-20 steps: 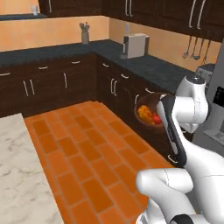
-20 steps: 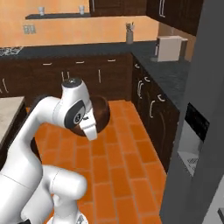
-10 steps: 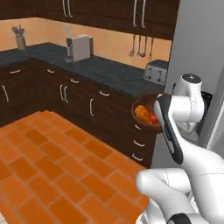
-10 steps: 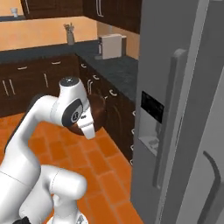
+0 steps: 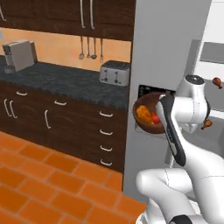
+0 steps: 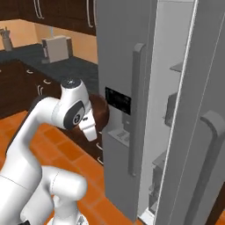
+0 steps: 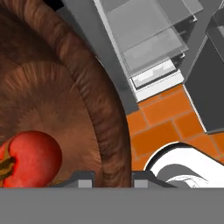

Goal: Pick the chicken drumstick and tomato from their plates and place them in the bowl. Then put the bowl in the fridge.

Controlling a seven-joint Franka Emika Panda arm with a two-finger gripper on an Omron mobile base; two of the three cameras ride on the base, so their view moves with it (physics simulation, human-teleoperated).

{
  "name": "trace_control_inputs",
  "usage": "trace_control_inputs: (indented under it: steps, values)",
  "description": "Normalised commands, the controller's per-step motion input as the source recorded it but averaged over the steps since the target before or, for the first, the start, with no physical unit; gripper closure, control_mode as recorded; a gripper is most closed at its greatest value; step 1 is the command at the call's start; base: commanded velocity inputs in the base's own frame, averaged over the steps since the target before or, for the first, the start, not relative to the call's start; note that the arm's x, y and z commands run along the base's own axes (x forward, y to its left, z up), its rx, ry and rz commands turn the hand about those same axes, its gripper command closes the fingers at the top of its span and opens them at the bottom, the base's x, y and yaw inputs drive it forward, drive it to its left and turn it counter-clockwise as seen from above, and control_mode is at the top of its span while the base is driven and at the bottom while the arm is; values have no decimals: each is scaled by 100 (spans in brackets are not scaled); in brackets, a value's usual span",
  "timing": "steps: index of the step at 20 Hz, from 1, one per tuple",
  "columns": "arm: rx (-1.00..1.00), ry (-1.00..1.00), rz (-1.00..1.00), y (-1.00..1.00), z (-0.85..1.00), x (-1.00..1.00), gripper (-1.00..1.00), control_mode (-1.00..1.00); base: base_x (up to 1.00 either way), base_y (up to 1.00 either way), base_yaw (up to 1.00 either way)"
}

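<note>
Carrying the bowl (image 5: 148, 116) pinched at its rim by the gripper (image 7: 113, 176), tomato (image 7: 31, 158) and chicken drumstick (image 5: 143, 114) already inside; remaining: setting it inside the open fridge (image 6: 176, 88) at two o'clock.

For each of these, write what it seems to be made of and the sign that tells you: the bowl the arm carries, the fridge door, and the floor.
The bowl: probably wood with a matt finish, brown with fine streaky grain.
The fridge door: looks like brushed stainless steel, flat grey with a soft sheen.
The floor: apparently terracotta or brick tile, orange rectangles with darker joints.
</note>
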Motion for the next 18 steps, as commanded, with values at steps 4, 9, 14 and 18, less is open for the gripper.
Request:
trace_control_inputs:
  steps: [4, 9, 14, 18]
  values:
    - [0, 0, 0, 0, 0, 0, 100, 100, 71, 31, -3]
    - [0, 0, 0, 0, 0, 0, 100, 100, 18, 10, -37]
    - [0, 0, 0, 0, 0, 0, 100, 100, -15, 8, -57]
    - [0, 0, 0, 0, 0, 0, 100, 100, -6, 2, -58]
